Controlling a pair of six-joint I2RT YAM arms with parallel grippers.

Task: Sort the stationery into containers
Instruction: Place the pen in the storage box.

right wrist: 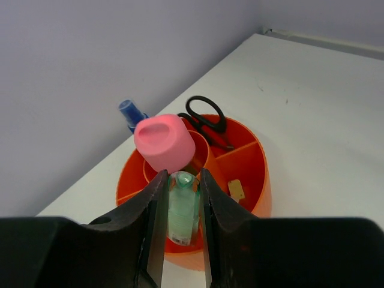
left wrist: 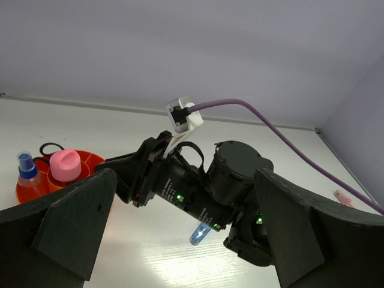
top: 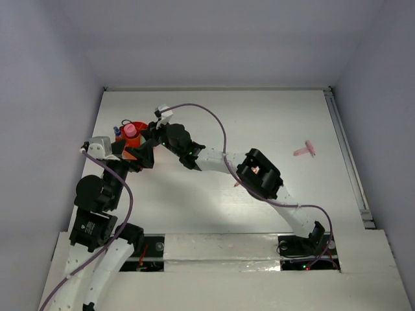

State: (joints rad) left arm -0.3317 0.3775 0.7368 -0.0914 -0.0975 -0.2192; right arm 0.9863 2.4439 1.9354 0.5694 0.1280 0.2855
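Observation:
The orange-red divided cup (right wrist: 259,175) stands at the table's back left (top: 139,124). In it are the pink tube (right wrist: 165,143), black-handled scissors (right wrist: 207,120), a blue-white marker (right wrist: 131,113) and a small beige piece (right wrist: 236,189). My right gripper (right wrist: 182,198) is shut on a green marker (right wrist: 183,210) and holds it upright over the cup's near compartment. In the top view the right gripper (top: 143,129) sits over the cup. My left gripper (left wrist: 185,183) is open and empty high above the table. A light blue marker (left wrist: 201,234) lies on the table under the right wrist.
A pink item (top: 305,151) lies far right on the table, also seen in the left wrist view (left wrist: 343,197). A small pinkish piece (top: 236,184) lies beside the right arm's elbow. The right arm stretches across the table's middle. Walls enclose the back and sides.

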